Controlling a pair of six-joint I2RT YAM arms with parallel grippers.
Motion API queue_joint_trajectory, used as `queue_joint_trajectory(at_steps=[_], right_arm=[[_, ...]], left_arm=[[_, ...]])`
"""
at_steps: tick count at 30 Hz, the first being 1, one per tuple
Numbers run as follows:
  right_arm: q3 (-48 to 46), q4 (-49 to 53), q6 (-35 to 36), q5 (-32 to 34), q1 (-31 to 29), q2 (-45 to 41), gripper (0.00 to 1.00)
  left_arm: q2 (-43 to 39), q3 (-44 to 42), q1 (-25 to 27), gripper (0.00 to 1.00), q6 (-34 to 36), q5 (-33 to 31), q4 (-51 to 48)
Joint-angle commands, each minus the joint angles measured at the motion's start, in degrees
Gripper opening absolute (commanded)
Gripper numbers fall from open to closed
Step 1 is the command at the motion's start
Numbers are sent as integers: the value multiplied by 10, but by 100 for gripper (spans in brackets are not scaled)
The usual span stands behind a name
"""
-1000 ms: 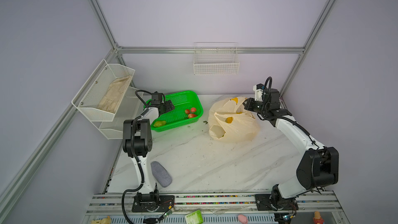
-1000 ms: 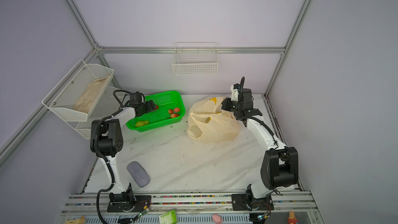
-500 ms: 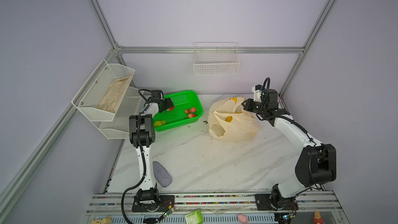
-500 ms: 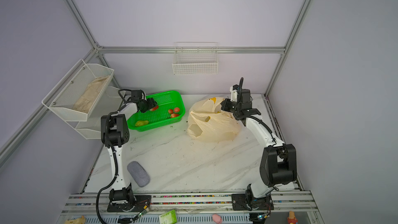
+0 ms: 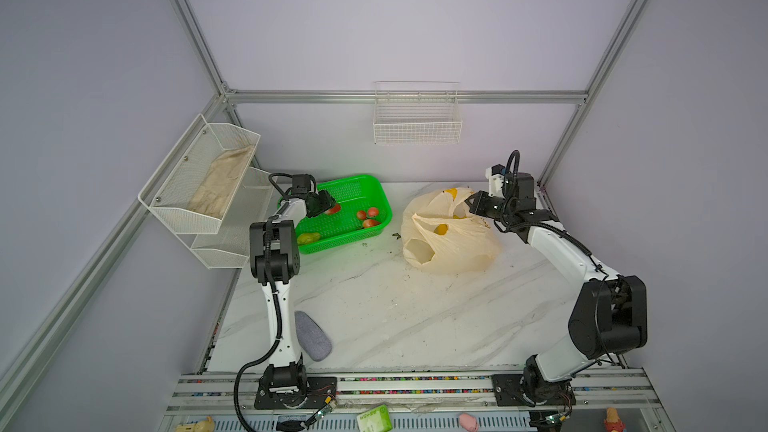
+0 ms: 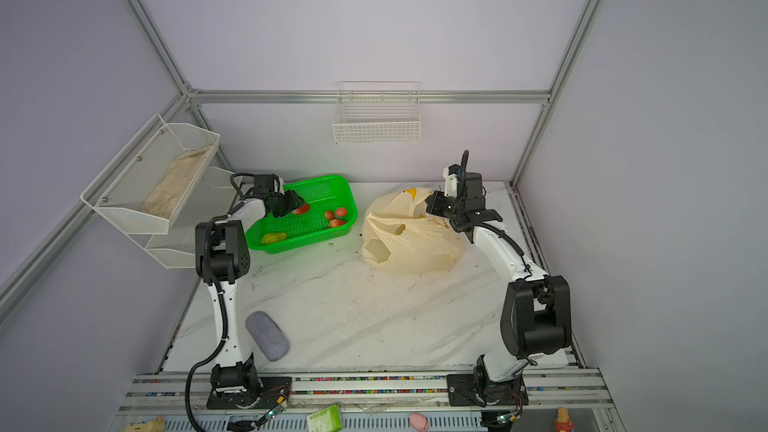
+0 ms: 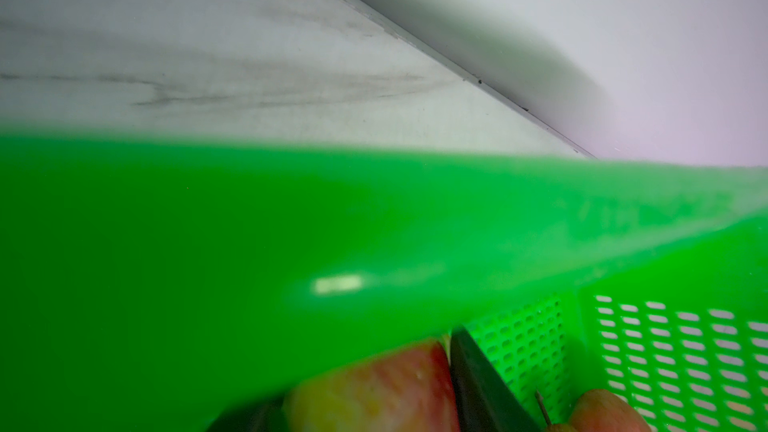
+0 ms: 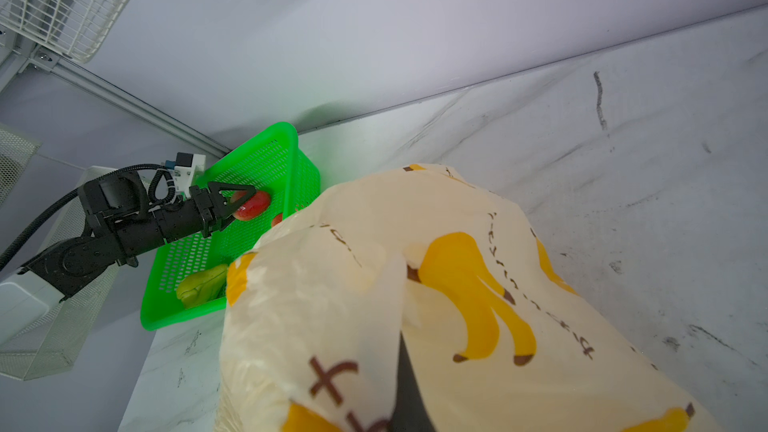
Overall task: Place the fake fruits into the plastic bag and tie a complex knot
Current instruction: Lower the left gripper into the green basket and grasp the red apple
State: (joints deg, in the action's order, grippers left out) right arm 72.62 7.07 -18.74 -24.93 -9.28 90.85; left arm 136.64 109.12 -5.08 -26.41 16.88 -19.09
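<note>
- Left pincer (image 5: 323,204) is in over the green basket (image 5: 376,185), pinching a red fruit (image 5: 333,209). In the left wrist view the fruit fills the gap btwn the two dark fingers (image 7: 478,380).
- Can't tell if that fruit is up off the basket floor or sitting on it. The blurred green rim blocks most of the wrist view.
- Held fruit sits approx mid-basket, a touch toward 10 o'clock.
- Three more red fruits (image 5: 368,218) are bunched at the basket's 3 o'clock end, apart from the pincer.
- A yellow-green fruit (image 5: 308,238) lies alone in the 7 o'clock corner.
- The plastic bag (image 5: 453,249) is slumped on the surface (image 5: 395,309) at 3 o'clock of the basket. It's near the basket but not touching. Pale cream film w/ banana prints & dark lettering.
- Right pincer (image 5: 471,203) is pressed together on the bag's top edge, at approx 1 o'clock of the bag. In the right wrist view, film is bunched up against its dark finger.
- The bag is puffed up, w/ one handle hole gaping toward 7 o'clock.
- Yellow shows thru the bag's upper gap. Fruit or print, can't tell.
- A grey pad (image 5: 313,336) lies flat on the surface at 6 o'clock of the basket, well apart from it.
</note>
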Motion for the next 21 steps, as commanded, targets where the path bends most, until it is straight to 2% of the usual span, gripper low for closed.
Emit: queue_joint_trajectory(at_steps=[1, 7, 11, 16, 21], right_arm=[[5, -8, 5, -6, 0, -2, 0], [2, -10, 0, -10, 0, -12, 0], [1, -14, -8, -12, 0, -13, 0], [6, -14, -13, -14, -1, -14, 0], [3, -23, -15, -19, -1, -19, 0]], left_arm=[[-71, -9, 1, 43, -10, 14, 18], [-187, -98, 7, 41, -30, 21, 60], [-314, -230, 37, 40, -53, 23, 122], [-456, -366, 125, 40, -53, -4, 171], [-487, -396, 225, 39, -51, -12, 178]])
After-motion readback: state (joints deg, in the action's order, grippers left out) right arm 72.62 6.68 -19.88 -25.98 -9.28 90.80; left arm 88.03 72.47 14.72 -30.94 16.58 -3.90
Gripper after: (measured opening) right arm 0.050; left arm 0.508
